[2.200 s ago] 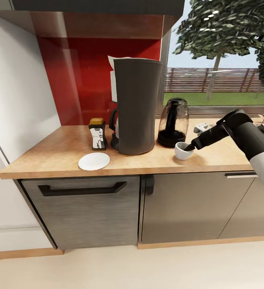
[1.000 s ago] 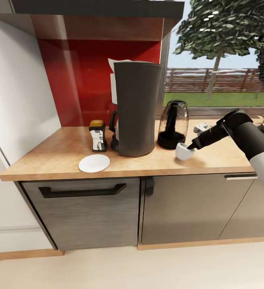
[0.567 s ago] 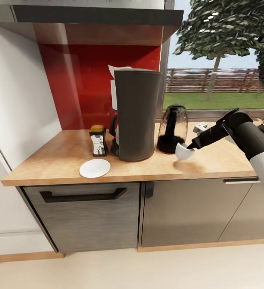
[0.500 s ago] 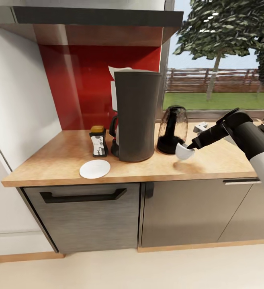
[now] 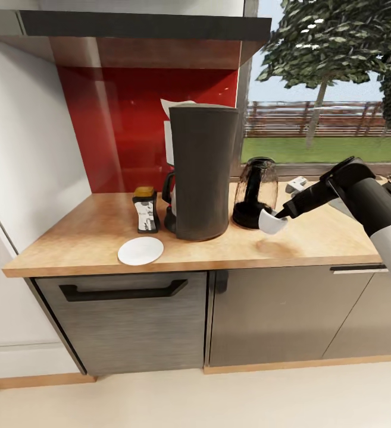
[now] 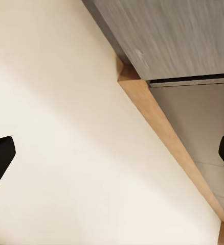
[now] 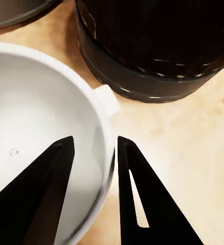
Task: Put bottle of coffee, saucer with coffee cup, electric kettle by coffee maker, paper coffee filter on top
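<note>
The coffee cup (image 5: 271, 222) hung tilted just above the kitchen countertop (image 5: 314, 238), its mouth tipped toward the right gripper (image 5: 280, 216), a shadow on the wood below it. The right wrist view showed the right gripper closed on the cup's wall (image 7: 99, 153), one finger inside the bowl and one outside, with the small handle (image 7: 108, 99) toward the electric kettle (image 7: 158, 46). That kettle (image 5: 255, 191) stood upright just behind the cup, and left of it the one coffee maker (image 5: 202, 169), a tall upright tower, with a paper coffee filter (image 5: 172, 106) peeping over its top. Further left stood one bottle of coffee (image 5: 145, 208), upright, and nearer the front edge one saucer (image 5: 140, 250) lay flat and bare. Behind ran a red backsplash (image 5: 112, 125), and a window (image 5: 332, 89) on the right showed a tree and grass. Grey cabinet fronts (image 5: 130, 315) sat under the worktop. The left gripper (image 6: 112, 153) hung spread wide over pale floor (image 6: 66, 127), holding nothing.
</note>
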Controlling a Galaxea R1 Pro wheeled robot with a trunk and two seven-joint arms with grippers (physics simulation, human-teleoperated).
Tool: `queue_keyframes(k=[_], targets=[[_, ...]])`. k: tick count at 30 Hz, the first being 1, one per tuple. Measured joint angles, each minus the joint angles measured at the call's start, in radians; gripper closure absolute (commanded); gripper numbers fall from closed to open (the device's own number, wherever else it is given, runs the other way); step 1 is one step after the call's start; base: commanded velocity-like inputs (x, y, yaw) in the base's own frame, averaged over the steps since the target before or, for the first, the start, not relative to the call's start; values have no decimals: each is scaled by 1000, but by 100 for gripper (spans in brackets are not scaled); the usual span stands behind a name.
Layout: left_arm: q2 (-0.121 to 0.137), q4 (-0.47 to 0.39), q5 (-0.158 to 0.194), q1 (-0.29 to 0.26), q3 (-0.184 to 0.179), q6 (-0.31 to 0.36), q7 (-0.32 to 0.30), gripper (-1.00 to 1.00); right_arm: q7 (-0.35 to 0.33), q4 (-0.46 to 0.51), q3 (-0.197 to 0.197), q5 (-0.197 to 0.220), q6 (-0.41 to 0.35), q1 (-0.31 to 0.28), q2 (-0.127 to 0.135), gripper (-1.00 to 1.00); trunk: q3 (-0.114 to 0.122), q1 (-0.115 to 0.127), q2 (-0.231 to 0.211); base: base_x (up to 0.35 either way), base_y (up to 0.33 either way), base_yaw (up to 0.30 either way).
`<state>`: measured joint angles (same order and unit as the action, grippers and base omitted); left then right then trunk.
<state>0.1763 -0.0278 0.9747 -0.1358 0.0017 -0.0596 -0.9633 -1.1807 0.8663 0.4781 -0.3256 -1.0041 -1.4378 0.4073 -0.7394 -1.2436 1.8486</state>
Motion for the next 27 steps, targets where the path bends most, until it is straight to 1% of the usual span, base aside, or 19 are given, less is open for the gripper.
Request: queue_keyframes(k=[3,4,6,8,12,16,21,27], targets=[[0,0,0,0,0,0,0,-100,0,3,20,-10,0,0,0,100,0,0,0,-15,0,0],[0,0,0,0,0,0,0,-100,0,4,42,-18,0,0,0,100,0,0,0,-93,0,0],[0,0,0,0,0,0,0,-100,0,5,69,-25,0,0,0,100,0,0,0,-207,0,0],[0,0,0,0,0,0,1,-100,0,6,86,-29,0,0,0,100,0,0,0,-206,0,0],[0,0,0,0,0,0,1,-100,0,6,97,-32,0,0,0,100,0,0,0,-84,0,0],[0,0,0,0,0,0,1,-100,1,6,99,-33,0,0,0,100,0,0,0,-48,0,0],[0,0,0,0,0,0,1,-100,1,6,101,-34,0,0,-1,100,0,0,0,-200,0,0],[0,0,0,0,0,0,0,-100,2,6,101,-34,0,0,0,100,0,0,0,-71,0,0]])
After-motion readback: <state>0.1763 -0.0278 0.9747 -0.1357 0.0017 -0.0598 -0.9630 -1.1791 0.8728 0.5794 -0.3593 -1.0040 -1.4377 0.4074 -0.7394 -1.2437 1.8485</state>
